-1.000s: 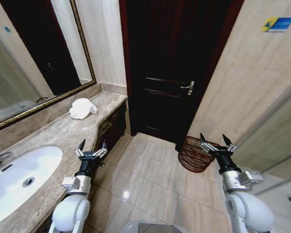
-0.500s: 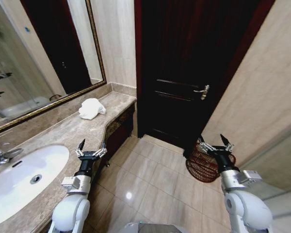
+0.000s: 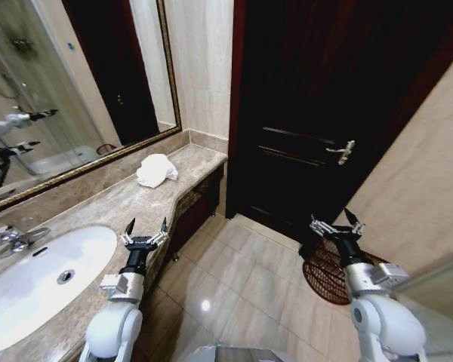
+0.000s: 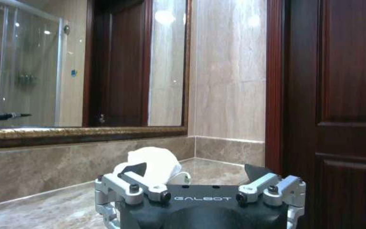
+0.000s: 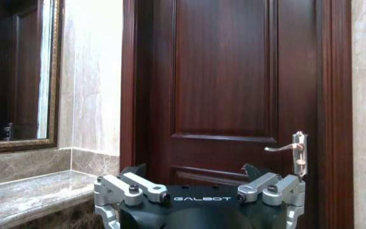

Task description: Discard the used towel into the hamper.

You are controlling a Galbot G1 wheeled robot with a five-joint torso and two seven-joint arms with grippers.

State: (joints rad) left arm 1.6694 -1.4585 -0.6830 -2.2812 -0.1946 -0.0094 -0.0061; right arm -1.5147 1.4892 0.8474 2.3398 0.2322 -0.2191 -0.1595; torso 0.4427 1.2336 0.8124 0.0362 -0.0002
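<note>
We stand in a bathroom, looking forward and down. Far on our left a wide mirror (image 3: 75,98) in a gold frame runs along the wall above a marble counter (image 3: 98,215). A white sink (image 3: 38,283) is sunk into the near end of the counter, with a tap (image 3: 15,235) behind it. Toward the far end of the counter lies a crumpled white towel (image 3: 156,170), close to the wall and well apart from the sink. The counter's front edge curves inward past the towel and ends at a dark wooden door frame.

Our left gripper (image 3: 145,227) is held up just off the counter's front edge, with the towel well beyond it. Its jaws are spread wide and hold nothing. In the left wrist view that gripper (image 4: 196,179) points along the counter, and the towel (image 4: 150,163) sits straight ahead of it.

In the middle, bare pale floor tiles (image 3: 245,290) give open room between the counter and the right wall. A dark door (image 3: 317,113) with a lever handle (image 3: 341,151) closes the far end.

Our right gripper (image 3: 337,224) is raised over the right side of the floor, jaws wide apart and empty. Just behind and below it, against the tiled right wall, stands the hamper (image 3: 328,271), a dark reddish openwork basket, partly hidden by the arm. In the right wrist view, the right gripper (image 5: 199,179) faces the door (image 5: 228,86).
</note>
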